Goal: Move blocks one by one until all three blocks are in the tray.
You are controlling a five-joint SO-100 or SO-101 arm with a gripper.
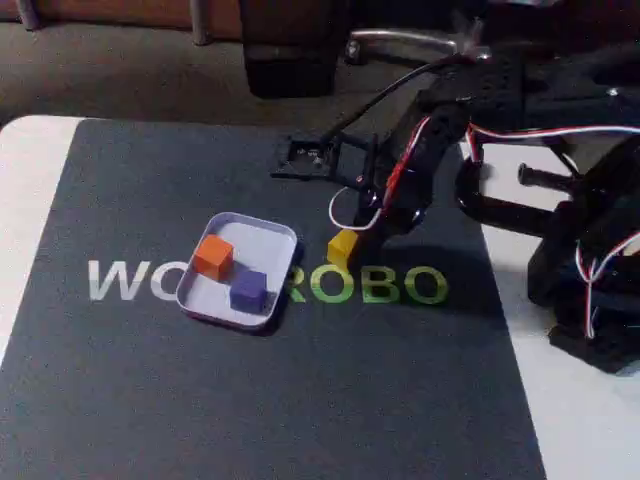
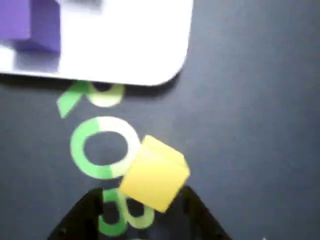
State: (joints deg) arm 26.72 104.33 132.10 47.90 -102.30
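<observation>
Yellow, the small solid cube [image 2: 154,175] sits on the mat at my pincer [image 2: 145,200], not yet closed on it. Orange cube [image 1: 213,256] and purple cube [image 1: 248,290] already occupy the shallow pale tray [image 1: 270,237].

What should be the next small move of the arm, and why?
Probably close the fingers on the yellow block to grip it. It sits between the gripper fingers, not yet gripped, beside the tray; the orange block and purple block lie inside.
</observation>
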